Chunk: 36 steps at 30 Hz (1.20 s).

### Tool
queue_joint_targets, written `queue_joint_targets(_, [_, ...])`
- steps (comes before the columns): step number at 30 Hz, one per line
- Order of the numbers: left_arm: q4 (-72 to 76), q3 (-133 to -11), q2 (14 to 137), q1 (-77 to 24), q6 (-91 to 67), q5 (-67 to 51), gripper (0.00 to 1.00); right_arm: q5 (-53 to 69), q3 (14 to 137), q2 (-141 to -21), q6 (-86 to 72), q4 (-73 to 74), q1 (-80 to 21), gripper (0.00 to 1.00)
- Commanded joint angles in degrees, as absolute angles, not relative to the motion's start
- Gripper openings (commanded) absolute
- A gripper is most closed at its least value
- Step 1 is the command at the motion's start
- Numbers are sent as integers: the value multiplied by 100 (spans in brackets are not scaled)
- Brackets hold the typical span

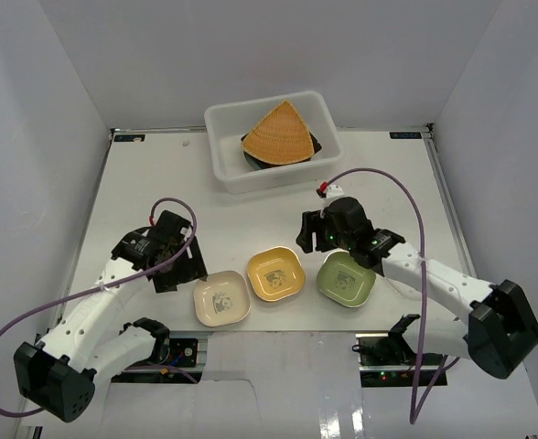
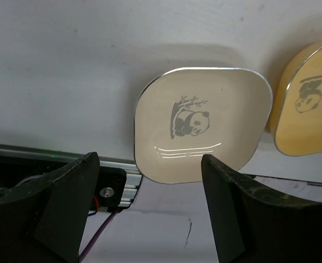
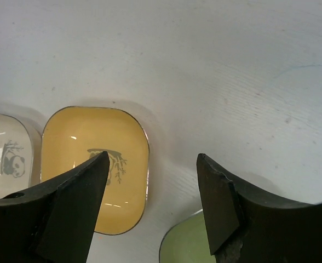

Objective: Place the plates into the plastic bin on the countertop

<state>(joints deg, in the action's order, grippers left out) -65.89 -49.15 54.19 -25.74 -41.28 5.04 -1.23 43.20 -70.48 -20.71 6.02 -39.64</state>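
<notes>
Two panda-printed plates, cream (image 2: pixel 202 123) and yellow (image 2: pixel 309 104)

Near the front edge of the white countertop (image 1: pixel 159 183), a row of small square panda-print dishes, right side up: cream plate (image 1: pixel 221 302), yellow plate (image 1: pixel 275 273), green plate (image 1: pixel 346 278). At the far edge is the white plastic bin (image 1: pixel 216 128), with an orange fan-shaped plate (image 1: pixel 278 134) lying over a dark plate (image 1: pixel 253 160).

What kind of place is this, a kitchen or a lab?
Probably a robot test booth, not a kitchen: white walls enclose the table, with a left arm and a right arm mounted at its near edge.
</notes>
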Motion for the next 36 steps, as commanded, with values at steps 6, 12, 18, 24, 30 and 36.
queue_joint_targets(6, [-6935,-4395,6169,-2769,-4368,158,81,-1713,3455,-5855,-2328,1388,-4104,70])
queue_joint_targets(12, [-6127,-3895,6915,-2777,-4254,-314,81,-1732,2989,-5783,-2636,1327,-4096,77])
queue_joint_targets(18, [-5441,-3789,7365,-2777,-4315,-527,74,-1214,2865,-6379,-2760,634,-4104,75])
queue_joint_targets(24, [-5089,-3744,7638,-2777,-4333,-624,36,-1142,2971,-7074,-2742,291,-4131,72])
queue_joint_targets(30, [-5614,-3867,7243,-2777,-4236,-563,0,-1389,3102,-7356,-2725,281,-4157,47])
queue_joint_targets(36, [-6660,-4841,5987,-2777,-4333,121,0,-1485,3515,-7514,-2637,378,-4210,17])
